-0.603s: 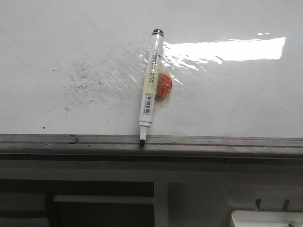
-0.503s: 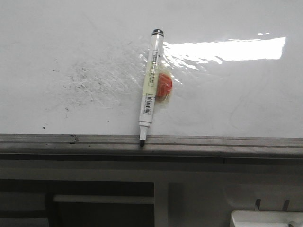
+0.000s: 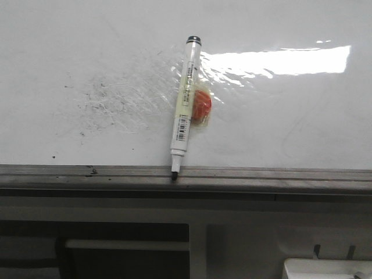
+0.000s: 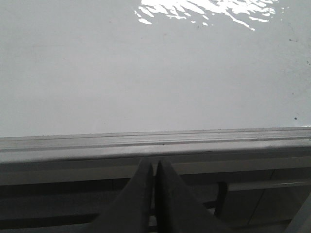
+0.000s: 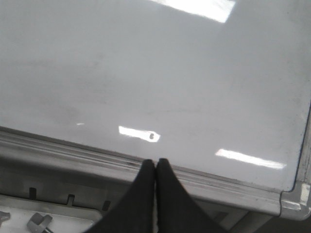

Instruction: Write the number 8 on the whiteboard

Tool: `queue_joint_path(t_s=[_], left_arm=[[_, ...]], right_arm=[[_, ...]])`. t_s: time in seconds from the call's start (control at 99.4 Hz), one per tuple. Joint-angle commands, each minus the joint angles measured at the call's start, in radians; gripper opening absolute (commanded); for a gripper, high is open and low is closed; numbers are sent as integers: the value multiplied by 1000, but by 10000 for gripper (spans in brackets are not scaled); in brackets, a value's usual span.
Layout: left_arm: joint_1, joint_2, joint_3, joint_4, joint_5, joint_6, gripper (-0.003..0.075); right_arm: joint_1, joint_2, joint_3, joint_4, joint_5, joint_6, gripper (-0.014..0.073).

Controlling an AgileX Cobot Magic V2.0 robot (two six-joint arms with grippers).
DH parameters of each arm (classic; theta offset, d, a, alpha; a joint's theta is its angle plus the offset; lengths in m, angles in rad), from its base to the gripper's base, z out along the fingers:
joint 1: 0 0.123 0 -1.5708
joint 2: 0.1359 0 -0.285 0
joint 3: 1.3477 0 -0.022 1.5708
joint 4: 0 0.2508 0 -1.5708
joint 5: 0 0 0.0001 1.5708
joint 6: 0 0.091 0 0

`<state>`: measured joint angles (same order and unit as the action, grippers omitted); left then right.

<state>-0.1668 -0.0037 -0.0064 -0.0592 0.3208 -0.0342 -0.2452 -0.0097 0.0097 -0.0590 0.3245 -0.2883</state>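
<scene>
The whiteboard (image 3: 87, 46) fills the upper front view, glossy white with grey smudge specks at left centre and a glare patch at right. No black figure 8 shows on it. A white marker (image 3: 184, 104) lies on the board, black tip down on the grey edge rail (image 3: 279, 174), with an orange-red round piece (image 3: 201, 106) taped beside it. My left gripper (image 4: 155, 162) is shut and empty, just short of the rail (image 4: 73, 145). My right gripper (image 5: 155, 162) is shut and empty at the rail (image 5: 233, 187) near the board's corner. Neither gripper shows in the front view.
Below the rail in the front view are a grey frame and dark openings with a pale bar (image 3: 125, 244). A white tray edge (image 3: 325, 268) sits at the lower right. A light tray with slots (image 5: 34, 213) shows below the rail in the right wrist view.
</scene>
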Motion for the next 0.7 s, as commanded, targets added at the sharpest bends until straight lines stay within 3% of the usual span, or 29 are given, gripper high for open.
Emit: queue_joint_path(t_s=[0.0, 0.282, 0.493, 0.694], left_arm=[[1, -26, 39, -5, -59, -11, -20], [1, -26, 39, -5, -59, -11, -20], [1, -26, 39, -5, -59, -11, -20], [1, -26, 39, -5, -59, -11, -20]], right_arm=[[9, -21, 14, -6, -23, 0, -64], [261, -21, 14, -6, -18, 0, -64], [300, -21, 14, -45, -37, 0, -64], [300, -21, 14, -100, -226, 0, -64]])
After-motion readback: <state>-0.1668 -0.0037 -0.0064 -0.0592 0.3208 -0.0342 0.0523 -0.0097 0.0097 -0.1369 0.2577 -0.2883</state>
